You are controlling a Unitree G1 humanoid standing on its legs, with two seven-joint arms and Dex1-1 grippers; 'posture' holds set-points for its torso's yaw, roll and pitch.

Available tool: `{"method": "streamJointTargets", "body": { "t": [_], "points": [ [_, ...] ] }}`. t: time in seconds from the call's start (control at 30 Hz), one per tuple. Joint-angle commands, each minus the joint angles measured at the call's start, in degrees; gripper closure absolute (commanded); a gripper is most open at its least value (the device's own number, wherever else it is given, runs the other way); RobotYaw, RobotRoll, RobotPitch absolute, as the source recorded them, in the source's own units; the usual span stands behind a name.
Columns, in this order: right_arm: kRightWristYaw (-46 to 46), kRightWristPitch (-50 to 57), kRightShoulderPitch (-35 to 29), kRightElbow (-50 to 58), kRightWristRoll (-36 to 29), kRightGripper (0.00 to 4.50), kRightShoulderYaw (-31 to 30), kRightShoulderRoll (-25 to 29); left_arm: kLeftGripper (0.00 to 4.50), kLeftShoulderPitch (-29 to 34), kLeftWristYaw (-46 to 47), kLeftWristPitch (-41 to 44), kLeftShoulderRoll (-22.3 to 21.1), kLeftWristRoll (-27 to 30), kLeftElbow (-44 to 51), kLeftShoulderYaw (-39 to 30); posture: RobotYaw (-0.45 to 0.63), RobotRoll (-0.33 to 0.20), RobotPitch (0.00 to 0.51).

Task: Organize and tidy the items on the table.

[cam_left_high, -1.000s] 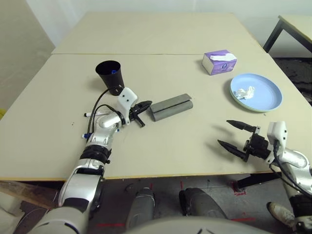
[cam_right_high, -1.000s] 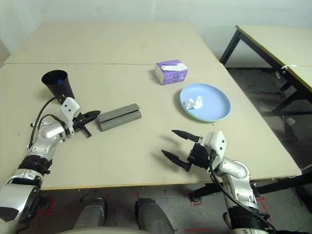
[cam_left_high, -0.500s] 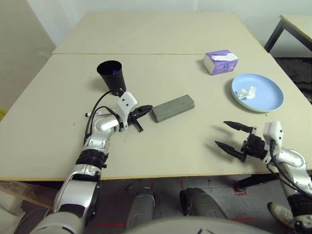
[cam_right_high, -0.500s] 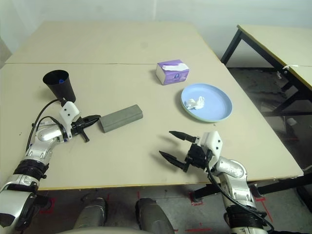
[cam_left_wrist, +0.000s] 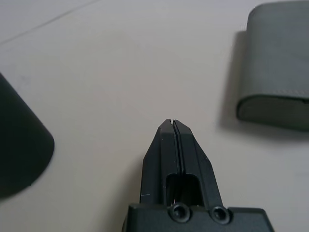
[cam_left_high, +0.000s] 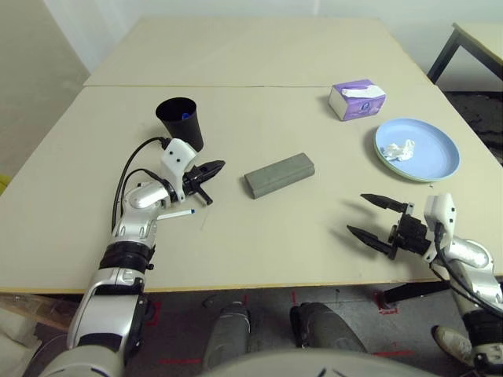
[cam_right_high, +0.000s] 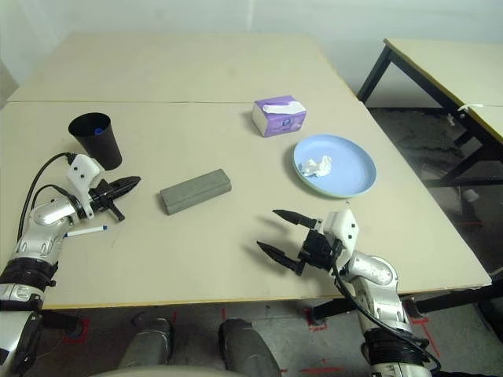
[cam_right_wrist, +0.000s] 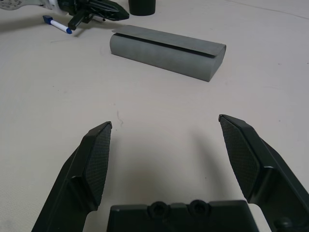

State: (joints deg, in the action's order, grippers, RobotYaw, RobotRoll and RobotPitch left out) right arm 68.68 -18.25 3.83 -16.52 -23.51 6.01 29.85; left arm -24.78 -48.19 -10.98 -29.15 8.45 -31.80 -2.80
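Left eye view: the table (cam_left_high: 259,55) is broad, with ample bare surface beyond its seam and along the near edge. The blue plate (cam_left_high: 440,161) sits close to the right-hand edge and carries the crumpled tissue (cam_left_high: 398,149); the purple tissue box (cam_left_high: 357,100) stands behind it. The grey glasses case (cam_left_high: 279,174) lies closed near the centre, free on all sides. The black cup (cam_left_high: 181,123) stands upright on the left, something blue showing inside it. A blue-capped marker (cam_left_high: 174,214) lies loose beside the left forearm.

Step in hand, as judged: the case appears dealt with, and the loose marker is the likely next item, bound for the cup.

The left gripper (cam_left_high: 211,167) is clenched on nothing, between cup and case, touching neither. It would need to spread its fingers and drop back to the marker. The right gripper (cam_left_high: 369,217) stands released and empty near the front edge.
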Motion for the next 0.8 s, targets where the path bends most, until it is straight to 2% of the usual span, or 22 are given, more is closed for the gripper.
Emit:
{"method": "streamJointTargets", "body": {
  "t": [0.03,0.17,0.37,0.53,0.8],
  "points": [
    [0.4,-0.6,0.1,-0.7,0.0,0.00,0.0,0.1,4.47,0.4,-0.7,1.4,1.2,2.0,2.4,-0.3,-0.08,0.000,0.112],
    [0.3,-0.6,-0.1,-0.6,0.1,0.00,-0.1,0.0,4.47,-0.5,-2.4,3.1,4.5,5.4,4.8,0.0,-0.09,0.000,0.114],
    [0.0,-0.5,-0.9,0.3,0.1,0.00,0.2,0.4,4.47,-0.1,-6.0,4.0,7.6,6.2,6.9,2.6,-0.11,0.000,0.114],
    [-0.3,-0.4,-1.6,1.0,0.2,0.00,0.3,0.7,4.47,1.6,-9.9,4.6,7.8,7.8,8.5,3.4,-0.11,0.000,0.114],
    [-0.8,-0.1,-1.6,1.4,0.2,0.00,0.0,0.6,4.47,3.3,-10.0,4.6,5.9,6.3,9.7,3.7,-0.11,0.000,0.116]
  ]
}}
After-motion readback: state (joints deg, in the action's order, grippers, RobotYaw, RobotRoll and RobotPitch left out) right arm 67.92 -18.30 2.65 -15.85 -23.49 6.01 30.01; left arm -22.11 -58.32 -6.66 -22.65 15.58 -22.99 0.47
